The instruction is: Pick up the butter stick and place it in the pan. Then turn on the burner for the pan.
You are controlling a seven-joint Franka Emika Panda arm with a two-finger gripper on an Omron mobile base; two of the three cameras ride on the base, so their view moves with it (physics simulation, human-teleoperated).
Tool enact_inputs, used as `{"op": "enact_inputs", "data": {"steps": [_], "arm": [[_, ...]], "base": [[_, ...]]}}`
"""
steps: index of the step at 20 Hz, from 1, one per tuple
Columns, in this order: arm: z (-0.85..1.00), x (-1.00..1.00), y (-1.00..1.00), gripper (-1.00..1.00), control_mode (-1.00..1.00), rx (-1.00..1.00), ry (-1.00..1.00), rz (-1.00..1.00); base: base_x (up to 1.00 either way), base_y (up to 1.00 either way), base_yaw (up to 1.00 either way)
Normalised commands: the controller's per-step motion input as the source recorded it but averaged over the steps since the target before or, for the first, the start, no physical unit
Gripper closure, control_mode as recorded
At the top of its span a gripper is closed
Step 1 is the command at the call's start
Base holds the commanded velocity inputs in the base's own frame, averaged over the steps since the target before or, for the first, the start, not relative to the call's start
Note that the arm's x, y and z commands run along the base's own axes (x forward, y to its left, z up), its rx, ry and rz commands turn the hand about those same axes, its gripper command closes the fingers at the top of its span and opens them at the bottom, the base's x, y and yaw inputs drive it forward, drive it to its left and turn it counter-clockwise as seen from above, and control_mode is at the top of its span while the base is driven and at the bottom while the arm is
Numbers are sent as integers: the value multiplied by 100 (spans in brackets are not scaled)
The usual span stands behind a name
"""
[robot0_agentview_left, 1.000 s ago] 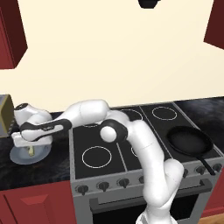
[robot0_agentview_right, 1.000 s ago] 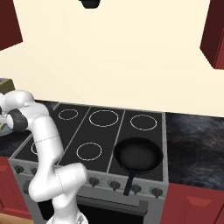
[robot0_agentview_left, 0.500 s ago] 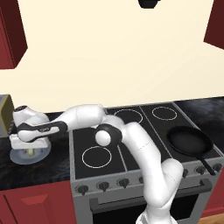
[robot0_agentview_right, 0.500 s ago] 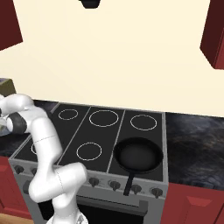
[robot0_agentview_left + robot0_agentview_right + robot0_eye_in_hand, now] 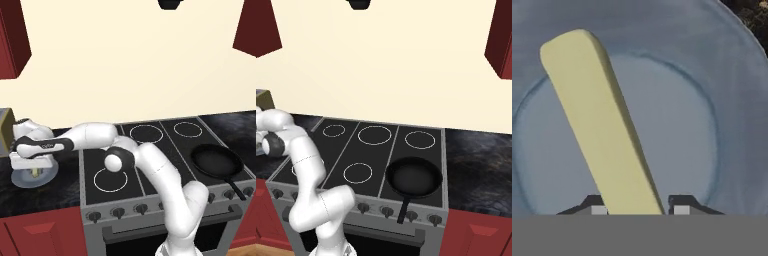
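Since the earlier frame, the white arm had reached slightly farther left and lower over the plate, while the pan and stove stayed put. From the left base view, the pincer point(image 5: 34, 169) hung low over a round grey-blue plate point(image 5: 20, 179) on the dark tabletop point(image 5: 65, 185) left of the stove point(image 5: 150, 150). A sliver of the pale yellow butter stick point(image 5: 35, 173) showed beneath it, on the plate. From the hand view, the butter stick point(image 5: 599, 122) lay flat on the plate point(image 5: 712, 75), running diagonally from the upper left down to the bottom centre, where its near end sat between the two dark fingertips point(image 5: 682, 204). The tips stood on either side of the stick, the left one touching its edge, the right one a little apart; whether they were clamped on it could not be told. The black frying pan point(image 5: 414, 177) sat well apart, on the stove's front right burner, its handle pointing toward the front edge.
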Motion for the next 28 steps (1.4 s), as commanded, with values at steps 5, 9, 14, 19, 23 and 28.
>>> {"op": "enact_inputs", "data": {"steps": [5,9,14,19,23,28], "arm": [[-1,-41,-41,100,-100,0,-14,0],[27,-61,-82,100,-100,0,-32,0],[36,-51,-99,100,-100,1,-26,0],[26,-39,-100,100,-100,10,-17,0],[17,-22,-100,100,-100,15,-11,0],[21,-2,-100,100,-100,14,-7,0]], "base": [[0,0,0],[0,0,0],[0,0,0],[0,0,0],[0,0,0],[0,0,0]]}}
